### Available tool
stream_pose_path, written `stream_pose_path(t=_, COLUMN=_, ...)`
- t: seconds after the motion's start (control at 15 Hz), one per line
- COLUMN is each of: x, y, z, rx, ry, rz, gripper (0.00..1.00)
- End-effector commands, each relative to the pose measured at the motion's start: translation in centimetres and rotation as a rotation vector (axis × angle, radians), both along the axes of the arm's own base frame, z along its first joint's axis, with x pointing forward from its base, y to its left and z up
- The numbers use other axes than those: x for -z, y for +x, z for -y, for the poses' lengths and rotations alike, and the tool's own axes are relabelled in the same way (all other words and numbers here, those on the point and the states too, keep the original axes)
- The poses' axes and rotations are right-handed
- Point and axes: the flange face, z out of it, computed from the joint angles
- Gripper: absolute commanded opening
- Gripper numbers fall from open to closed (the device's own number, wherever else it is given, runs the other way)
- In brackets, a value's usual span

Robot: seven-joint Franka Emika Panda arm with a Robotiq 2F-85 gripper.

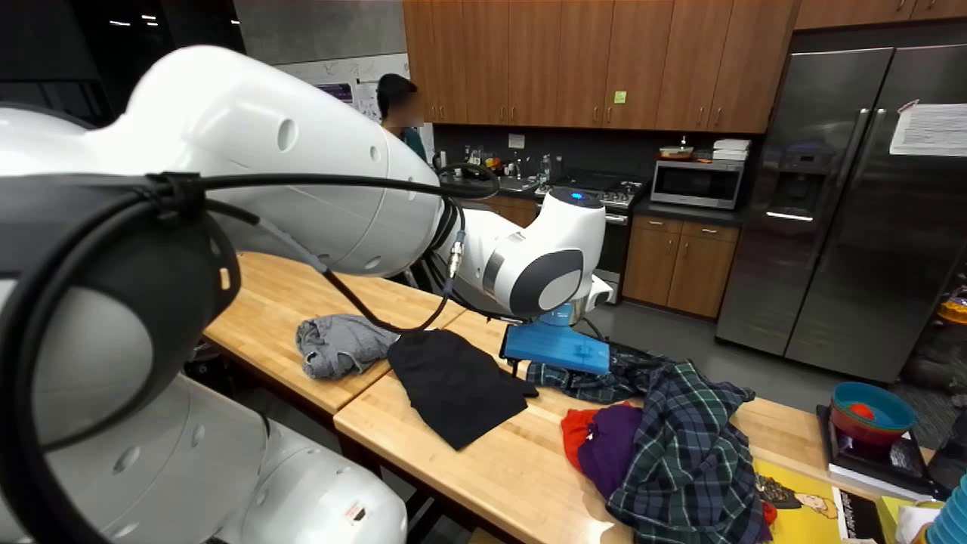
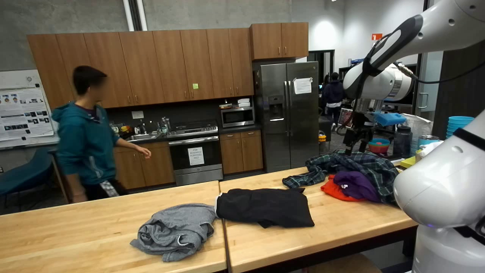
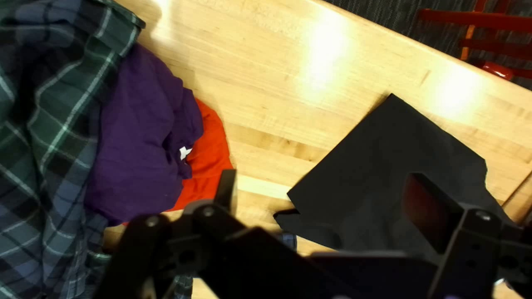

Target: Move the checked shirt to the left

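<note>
A black two-fingered gripper (image 3: pixel 322 187) is hovering, jaws spread wide, above a pale wooden table (image 3: pixel 270 83). In both exterior views, the navy-and-green plaid fabric shirt (image 1: pixel 687 446) is lying on the table right of a plain black cloth (image 1: pixel 461 385), partly covering a purple cloth (image 3: pixel 133 149); whether the gripper is touching it is hard to tell.

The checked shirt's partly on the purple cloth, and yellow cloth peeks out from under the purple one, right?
Not quite: the wrist view shows red cloth, not yellow, peeking out from under the purple cloth. The checked shirt is indeed partly on top.
</note>
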Motion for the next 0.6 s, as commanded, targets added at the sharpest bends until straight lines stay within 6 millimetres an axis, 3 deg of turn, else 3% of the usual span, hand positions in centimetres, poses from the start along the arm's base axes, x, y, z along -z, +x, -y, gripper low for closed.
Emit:
stream_pose_path(t=0.0, x=0.0, y=0.0, z=0.0, rx=0.000, ry=0.000, rz=-0.001, gripper=1.00)
stream_pose_path(t=0.27, x=-0.5, y=0.1, z=0.4, rx=0.023, ry=-0.022, rz=0.013, gripper=1.00)
stream_pose_path(t=0.53, x=-4.1, y=1.1, z=1.4, rx=-0.025, ry=-0.074, rz=0.085, gripper=1.00)
